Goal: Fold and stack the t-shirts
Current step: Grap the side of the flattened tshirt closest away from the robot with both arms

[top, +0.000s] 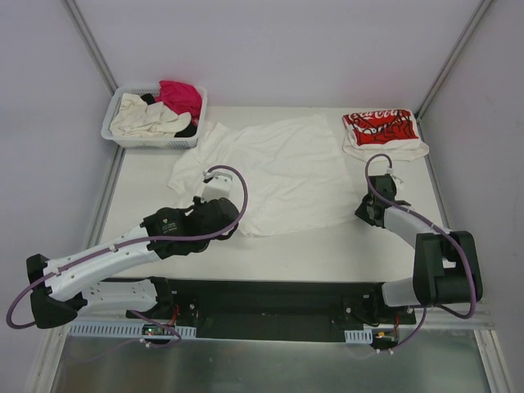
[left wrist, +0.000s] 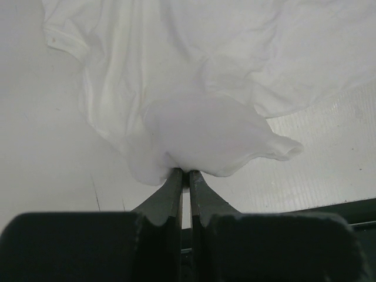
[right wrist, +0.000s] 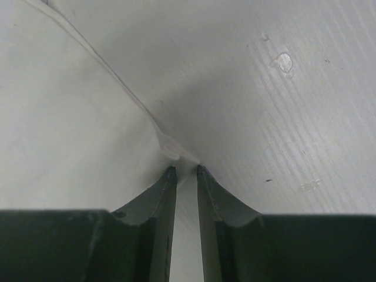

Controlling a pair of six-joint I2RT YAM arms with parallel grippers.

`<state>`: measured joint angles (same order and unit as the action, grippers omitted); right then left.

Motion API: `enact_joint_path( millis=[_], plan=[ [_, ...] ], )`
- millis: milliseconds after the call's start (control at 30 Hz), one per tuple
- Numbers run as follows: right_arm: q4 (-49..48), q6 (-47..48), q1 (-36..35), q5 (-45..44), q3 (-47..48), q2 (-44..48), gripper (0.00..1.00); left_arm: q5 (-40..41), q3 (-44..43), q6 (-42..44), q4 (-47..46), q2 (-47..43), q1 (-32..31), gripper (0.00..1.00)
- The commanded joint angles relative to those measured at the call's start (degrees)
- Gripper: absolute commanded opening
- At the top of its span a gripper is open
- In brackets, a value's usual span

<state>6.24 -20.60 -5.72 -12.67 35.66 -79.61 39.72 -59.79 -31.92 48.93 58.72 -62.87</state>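
Observation:
A large plain white t-shirt (top: 282,168) lies spread out on the middle of the table. My left gripper (top: 229,219) is at its near left hem; in the left wrist view the gripper (left wrist: 185,171) is shut on a bunched fold of this shirt (left wrist: 205,70). My right gripper (top: 367,214) sits low at the shirt's near right corner. In the right wrist view its jaws (right wrist: 186,168) stand narrowly apart, with the flat shirt corner (right wrist: 70,117) just at the tips. A folded white shirt with red print (top: 381,127) lies at the far right.
A white slotted basket (top: 115,131) at the far left holds cream (top: 143,119), magenta (top: 182,97) and black (top: 187,129) shirts. Grey walls close in both sides and the back. The black base rail (top: 262,299) runs along the near edge.

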Motion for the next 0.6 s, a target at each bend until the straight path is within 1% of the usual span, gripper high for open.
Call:
enact_joint_path(
  millis=[0,233,367,467,567],
  plan=[
    [0.8,-1.2,0.5,-0.9,1.8,-1.5,0.23,2.2,-2.2,-0.6,1.6,-1.8,0.7,0.0],
    [1.1,-0.9,0.7,-1.2,3.5,-3.1,0.26,1.6,-2.0,-1.0,1.8,-2.2,0.8,0.0],
    [1.2,-0.9,0.7,-0.8,4.2,-3.8,0.32,1.3,-1.9,-1.2,1.7,-2.1,0.7,0.0],
    [1.3,-0.9,0.9,-0.7,4.2,-4.1,0.34,1.4,-2.0,-1.2,1.8,-2.4,0.7,0.0],
    [1.4,-0.9,1.0,-0.5,4.5,-4.6,0.33,1.7,-1.9,-1.1,1.7,-2.7,0.7,0.0]
  ],
)
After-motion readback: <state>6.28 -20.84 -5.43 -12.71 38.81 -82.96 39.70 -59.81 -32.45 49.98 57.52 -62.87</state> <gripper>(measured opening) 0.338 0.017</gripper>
